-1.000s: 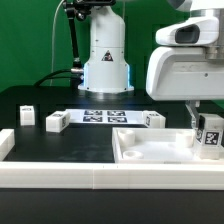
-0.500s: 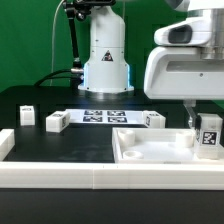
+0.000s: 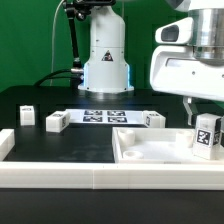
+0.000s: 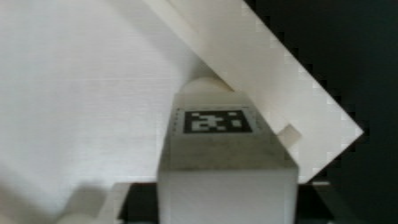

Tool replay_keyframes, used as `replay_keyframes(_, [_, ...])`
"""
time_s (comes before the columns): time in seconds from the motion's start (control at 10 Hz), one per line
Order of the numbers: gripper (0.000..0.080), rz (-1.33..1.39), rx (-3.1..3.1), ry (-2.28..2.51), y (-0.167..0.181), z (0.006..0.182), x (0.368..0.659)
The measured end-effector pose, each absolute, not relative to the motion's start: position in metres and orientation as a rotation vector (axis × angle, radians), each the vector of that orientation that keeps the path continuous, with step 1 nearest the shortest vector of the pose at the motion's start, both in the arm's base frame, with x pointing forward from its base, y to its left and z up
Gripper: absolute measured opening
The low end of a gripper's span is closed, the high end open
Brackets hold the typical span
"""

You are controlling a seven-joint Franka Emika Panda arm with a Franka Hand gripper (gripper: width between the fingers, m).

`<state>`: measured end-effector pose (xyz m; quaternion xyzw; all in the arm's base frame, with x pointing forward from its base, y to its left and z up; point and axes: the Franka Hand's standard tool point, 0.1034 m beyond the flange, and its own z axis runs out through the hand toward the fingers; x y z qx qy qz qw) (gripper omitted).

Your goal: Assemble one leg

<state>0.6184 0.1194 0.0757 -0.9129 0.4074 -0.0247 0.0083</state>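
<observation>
Fingers (image 3: 190, 108) of the gripper (image 3: 203, 125) are pinching the leg (image 3: 207, 135), which is standing upright between them with a marker tag facing the exterior camera. In the wrist view the leg (image 4: 215, 150) is filling the space between the fingers, its tagged end pointing away from the wrist toward the white panel (image 4: 89, 90). Compared with half a second ago, the gripper and the held leg are sitting at about the same height but turned, so the leg appears to be screwing into the corner of the white panel (image 3: 150, 150); insertion is judged done, with the screwing still under way. Farther from the fingers, three loose white parts (image 3: 57, 121) are lying on the black table (image 3: 30, 95), and the marker board (image 3: 104, 116) is lying beyond the panel.
</observation>
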Motion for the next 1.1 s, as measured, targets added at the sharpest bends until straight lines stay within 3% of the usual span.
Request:
replay_keyframes(0.6, [0.0292,-0.041,-2.586,1.725,0.1174,0.0756,0.6177])
replay_keyframes(0.7, [0.0353,-0.04,-2.539,1.792,0.1178,0.0756,0.6176])
replay_keyframes(0.8, [0.0494,-0.04,-2.561,1.76,0.1181,0.0756,0.6176])
replay_keyframes(0.9, [0.0494,-0.043,-2.593,1.712,0.1184,0.0757,0.6177])
replay_keyframes(1.0, [0.062,-0.065,-2.68,1.552,0.1218,0.0757,0.6186])
replay_keyframes(1.1, [0.064,-0.06,-2.787,1.357,0.1254,0.0751,0.6157])
